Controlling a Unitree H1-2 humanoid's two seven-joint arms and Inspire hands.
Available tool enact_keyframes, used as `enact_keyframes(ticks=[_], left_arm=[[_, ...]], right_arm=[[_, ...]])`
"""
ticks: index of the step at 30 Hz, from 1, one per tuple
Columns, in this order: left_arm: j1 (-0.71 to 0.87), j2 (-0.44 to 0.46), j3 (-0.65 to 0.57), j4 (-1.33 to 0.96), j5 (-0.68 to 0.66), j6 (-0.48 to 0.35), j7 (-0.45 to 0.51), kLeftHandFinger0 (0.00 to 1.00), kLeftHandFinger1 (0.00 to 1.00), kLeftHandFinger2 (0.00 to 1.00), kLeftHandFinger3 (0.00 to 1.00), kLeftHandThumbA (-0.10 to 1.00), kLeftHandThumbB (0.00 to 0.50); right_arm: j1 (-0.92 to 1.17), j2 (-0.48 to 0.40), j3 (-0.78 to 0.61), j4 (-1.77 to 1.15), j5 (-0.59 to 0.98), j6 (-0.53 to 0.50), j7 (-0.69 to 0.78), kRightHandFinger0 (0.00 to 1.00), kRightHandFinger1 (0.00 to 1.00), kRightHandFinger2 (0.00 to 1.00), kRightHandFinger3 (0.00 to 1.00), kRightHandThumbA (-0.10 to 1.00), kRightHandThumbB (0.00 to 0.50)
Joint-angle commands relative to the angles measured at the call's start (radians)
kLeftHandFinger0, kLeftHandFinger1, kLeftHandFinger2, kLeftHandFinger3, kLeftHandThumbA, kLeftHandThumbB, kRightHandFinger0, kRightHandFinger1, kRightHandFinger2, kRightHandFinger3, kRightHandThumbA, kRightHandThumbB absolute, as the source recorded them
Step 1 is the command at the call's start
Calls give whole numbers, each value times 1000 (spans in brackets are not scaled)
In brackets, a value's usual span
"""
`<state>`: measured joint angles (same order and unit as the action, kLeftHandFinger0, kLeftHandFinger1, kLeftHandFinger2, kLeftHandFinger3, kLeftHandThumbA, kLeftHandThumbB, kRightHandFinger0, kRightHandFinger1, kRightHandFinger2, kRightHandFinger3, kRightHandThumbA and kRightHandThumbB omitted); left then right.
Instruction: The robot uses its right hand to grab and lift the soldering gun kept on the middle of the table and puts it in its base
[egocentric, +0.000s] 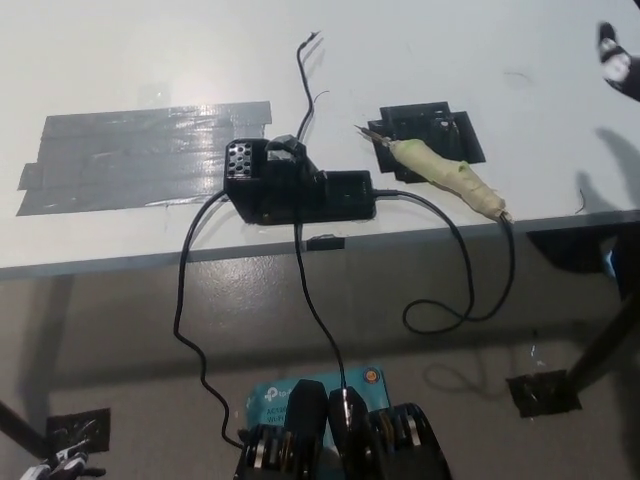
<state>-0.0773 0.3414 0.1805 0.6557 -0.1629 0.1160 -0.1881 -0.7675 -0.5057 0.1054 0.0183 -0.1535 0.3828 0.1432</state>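
The soldering gun (445, 175), its handle wrapped in pale tape, lies slanted on a black mat (455, 130) near the table's front edge, tip pointing up-left. Its black cord (465, 290) loops down off the edge and runs back to the black base (300, 190) at the table's middle, left of the gun. Only a small part of my black right hand (618, 60) shows at the picture's upper right edge, well away from the gun and above the table. At the bottom left corner a bit of my white left hand (62, 464) rests low, below table level.
A wide patch of grey tape (140, 155) covers the white table (500, 40) left of the base. Thin black wires (305, 75) run back from the base, and cables (185, 320) hang over the front edge. A black stand foot (545, 392) sits on the floor at lower right.
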Motion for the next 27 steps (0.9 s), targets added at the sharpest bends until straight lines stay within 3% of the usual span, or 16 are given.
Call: enact_keyframes(ticks=[1, 6, 9, 12, 15, 16, 18, 23, 27], left_arm=[[9, 35, -23, -27, 27, -35, -18, 0, 176, 409, 693, 481, 500], [3, 37, -40, -21, 39, -26, -12, 0, 105, 354, 642, 460, 500], [0, 40, -48, -22, 47, -17, -4, 7, 120, 351, 640, 460, 500], [7, 41, -52, -34, 46, -19, -8, 0, 102, 344, 636, 478, 500], [8, 42, -65, -22, 52, -49, -20, 0, 116, 337, 653, 542, 500], [6, 42, -69, -17, 53, -56, -25, 0, 92, 316, 644, 547, 500], [5, 41, -71, -22, 52, -48, -24, 0, 75, 293, 636, 549, 500], [-5, 41, -81, -8, 61, -50, -22, 0, 80, 306, 633, 570, 500], [-5, 41, -87, -22, 68, -48, -22, 0, 48, 291, 632, 618, 500]], right_arm=[[-113, -20, 80, 131, -137, 2, 3, 1000, 1000, 1000, 1000, 279, 262], [-195, -16, 181, 305, -199, -34, 19, 1000, 1000, 1000, 1000, 296, 304], [-224, -2, 215, 361, -220, -19, 19, 1000, 1000, 1000, 1000, 322, 320], [-251, 20, 251, 409, -238, 0, 35, 1000, 1000, 1000, 1000, 342, 308], [-251, 42, 258, 421, -236, 5, 45, 1000, 1000, 1000, 1000, 280, 294], [-252, 54, 268, 426, -238, 13, 56, 1000, 1000, 1000, 1000, 350, 273], [-255, 68, 291, 432, -252, 22, 75, 1000, 1000, 1000, 1000, 400, 291], [-237, 117, 310, 434, -275, 20, 65, 1000, 1000, 1000, 1000, 391, 304], [-219, 135, 324, 415, -293, 48, 84, 1000, 1000, 1000, 1000, 481, 284]])
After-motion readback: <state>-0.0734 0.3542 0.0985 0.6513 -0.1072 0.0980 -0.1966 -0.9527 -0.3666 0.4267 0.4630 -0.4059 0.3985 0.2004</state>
